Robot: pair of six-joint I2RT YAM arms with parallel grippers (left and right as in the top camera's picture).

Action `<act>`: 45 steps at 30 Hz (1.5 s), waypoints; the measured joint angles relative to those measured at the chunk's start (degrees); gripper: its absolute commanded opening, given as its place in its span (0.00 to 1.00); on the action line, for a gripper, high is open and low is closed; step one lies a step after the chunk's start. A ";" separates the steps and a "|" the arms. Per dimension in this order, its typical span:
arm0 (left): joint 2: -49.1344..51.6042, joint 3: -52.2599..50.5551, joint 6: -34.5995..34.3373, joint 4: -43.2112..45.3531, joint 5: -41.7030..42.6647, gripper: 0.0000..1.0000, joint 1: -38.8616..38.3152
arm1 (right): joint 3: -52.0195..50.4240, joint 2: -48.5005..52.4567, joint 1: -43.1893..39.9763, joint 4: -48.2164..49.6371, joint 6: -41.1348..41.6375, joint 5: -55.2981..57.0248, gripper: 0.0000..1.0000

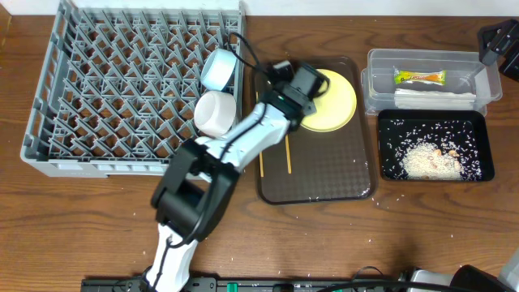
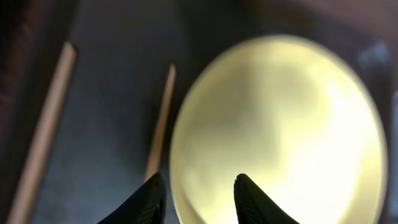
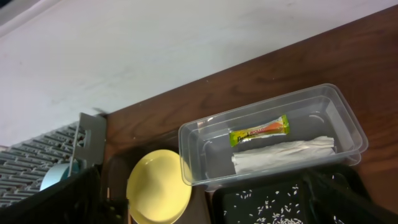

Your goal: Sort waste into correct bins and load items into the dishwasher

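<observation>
Where left jaws gape, plate [image 2: 280,118] rim between

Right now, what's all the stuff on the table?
dish rack: one, grey, left on the table
light-blue bowl: one, light blue, in the rack
white bowl: one, white, in the rack too
serving tray: one, brown, middle
plate: one, yellow, on the serving tray
chopsticks: two, pale wood, on the serving tray
tub: one, clear, far right
wrapper: one, green and yellow, in the tub
folded paper: one, white, in the tub
black tray: one, black, beside the tub
rice: loose heap, white, in the black tray
left arm: one, white and black, over the plate, jaws apart
right arm: one, black, far right corner, jaws wide apart
</observation>
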 measured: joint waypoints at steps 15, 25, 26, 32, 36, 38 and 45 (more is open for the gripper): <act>6.10 -0.26 -9.07 2.14 -4.48 0.37 -2.23 | 0.00 0.00 0.00 0.00 0.00 0.00 0.99; 7.37 0.17 -11.65 5.29 -6.27 0.36 -2.25 | 0.00 0.00 0.00 0.00 0.00 0.00 0.99; 7.39 0.17 -11.76 5.35 -6.32 0.23 -2.23 | 0.00 0.00 0.00 0.00 0.00 0.00 0.99; 7.91 0.24 -12.24 5.35 -6.62 0.07 -2.14 | 0.00 0.00 0.00 0.00 0.00 0.00 0.99; 7.89 0.26 -8.20 5.38 -6.56 0.08 -2.08 | 0.00 0.00 0.00 0.00 0.00 0.00 0.99; 7.50 0.26 -6.08 5.25 -6.29 0.07 -1.90 | 0.00 0.00 0.00 0.00 0.00 0.00 0.99; 3.93 -0.52 0.17 1.92 -5.11 0.07 -0.44 | 0.00 0.00 0.00 0.00 0.00 0.00 0.99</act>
